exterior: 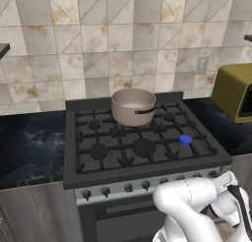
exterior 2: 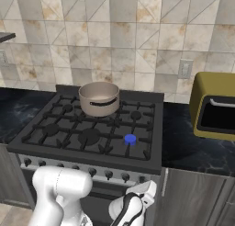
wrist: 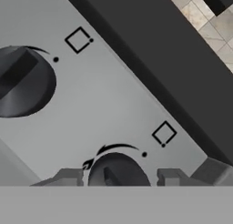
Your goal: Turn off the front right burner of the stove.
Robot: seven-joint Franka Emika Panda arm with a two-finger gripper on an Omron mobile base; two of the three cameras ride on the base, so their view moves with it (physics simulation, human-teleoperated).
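Left base view: the stove (exterior: 147, 172) stands between dark tabletop stretches; its front right burner (exterior: 185, 140) shows a blue flame, and a pot (exterior: 133, 106) sits at the rear. Right base view: that burner lies just inside the stove's front right corner. Hand view: the fingers (wrist: 122, 177) straddle a dark knob (wrist: 117, 170) on the silver panel (wrist: 104, 109), one either side, contact unclear.

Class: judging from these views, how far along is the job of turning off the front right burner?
Done: the gripper has reached the stove panel and straddles a knob, a finger on each side. In hand: the grip; whether the fingers touch the knob I cannot tell. Left: turning it, since the front right burner shows a blue flame.
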